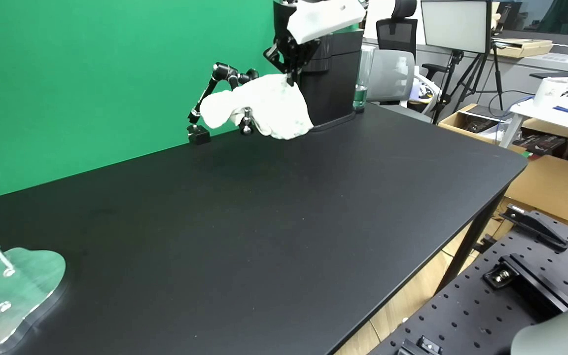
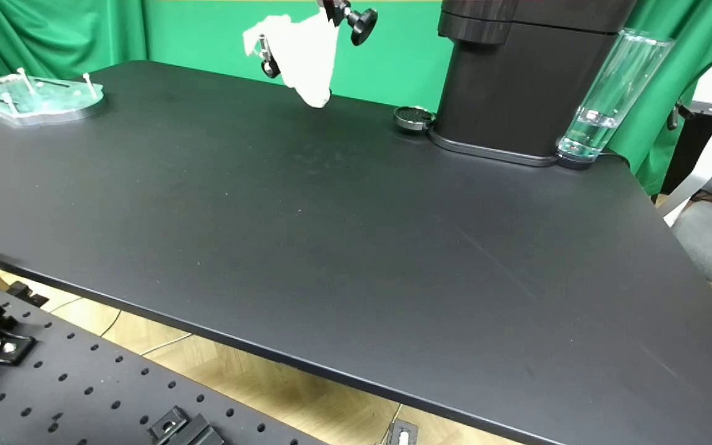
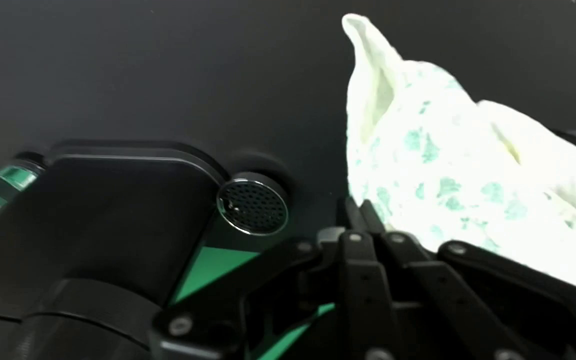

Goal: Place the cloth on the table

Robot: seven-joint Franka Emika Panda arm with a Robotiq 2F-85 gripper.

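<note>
I see the hand [image 3: 360, 212] pinching the cloth [image 3: 453, 160] by an edge; in the wrist view its bulk lies toward two o'clock, clear of that black stand [image 1: 224, 72].

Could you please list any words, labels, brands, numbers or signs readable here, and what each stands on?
None can be read in any view.
The cloth shows a green pattern, no readable lettering.
Pale marks on a dark background item are too small and blurred to read.
</note>
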